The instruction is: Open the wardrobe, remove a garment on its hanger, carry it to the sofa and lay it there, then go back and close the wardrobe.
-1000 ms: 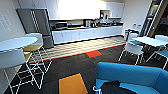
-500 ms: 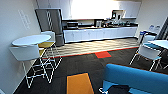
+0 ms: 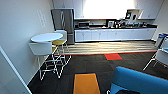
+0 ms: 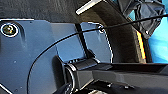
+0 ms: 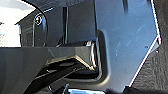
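Blown-out glare above the kitchen counter (image 3: pixel 113 27); soft blur throughout.

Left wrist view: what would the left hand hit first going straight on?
Likely the black garment lying on the blue sofa; depth and exact heading are unclear, so this is only a guess.

The large bright-blue upholstered sofa with a smooth rounded back (image 3: pixel 140 81) sits at about five o'clock in the head view, on dark carpet, its curved back edge turned toward the room. A dark shape at its seat, right at the lower edge, is too small to identify there. In the left wrist view a plain black garment of crumpled fabric (image 4: pixel 140 13) lies bunched against the same bright-blue upholstery (image 4: pixel 160 42).
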